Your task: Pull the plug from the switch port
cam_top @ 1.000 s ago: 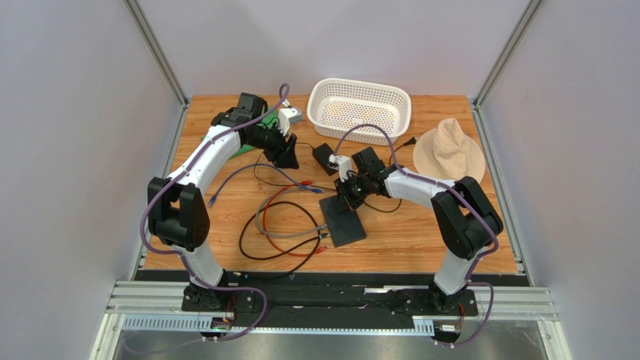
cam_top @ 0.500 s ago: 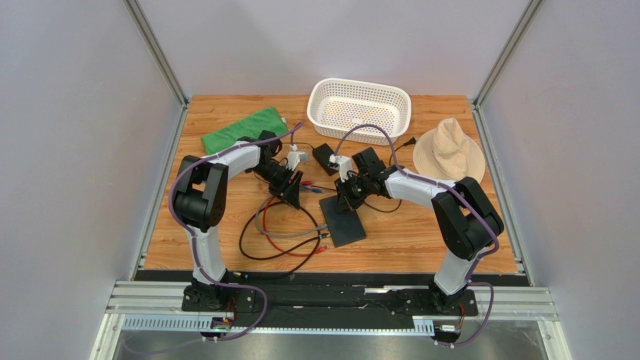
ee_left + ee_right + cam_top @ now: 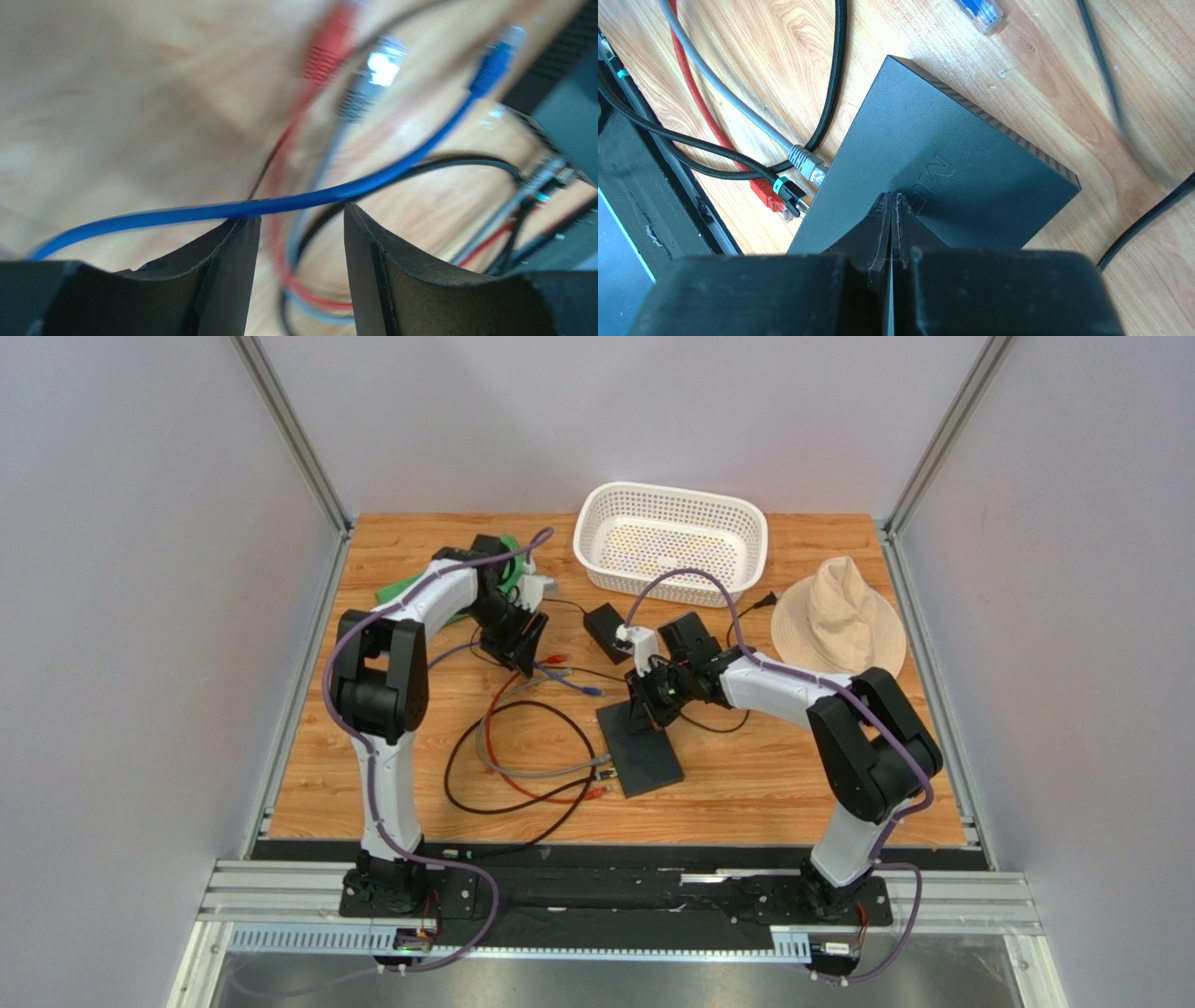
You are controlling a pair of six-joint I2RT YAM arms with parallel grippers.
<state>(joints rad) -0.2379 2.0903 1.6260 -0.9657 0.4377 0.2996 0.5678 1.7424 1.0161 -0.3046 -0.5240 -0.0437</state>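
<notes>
"The switch (image 3: 645,756) — where's it lying?"

"Flat on the table (image 3: 786,770), about midway, just ahead of the right arm. The right gripper (image 3: 891,197) has its fingers pinched together with nothing between them, tips set down on the slab's top face like a thumb on a book."

"And the left?"

"The left gripper (image 3: 298,213) hangs over the cable tangle to the left of the switch. Its fingers are a narrow gap apart and grip nothing. The blue cable (image 3: 210,210) crosses just past the tips, but that view is blurred, so I can't say whether it touches them."

"Which plugs are in?"

"The blue plug (image 3: 980,10) lies loose on the wood off the far corner. The grey plug (image 3: 807,161) meets the socket edge. The red plug (image 3: 770,197) and a black plug (image 3: 783,187) with a green band sit at that edge too, though I can't tell if they're seated."

"So how to do it well?"

"My judgement: bear down with the right so the slab can't skate — it looks light. Bring the left to the plug's body, not the cord, squeeze the latch if it has one, and draw straight out along the socket's line. A sideways tug would likely drag the switch or snag the neighbours."
</notes>
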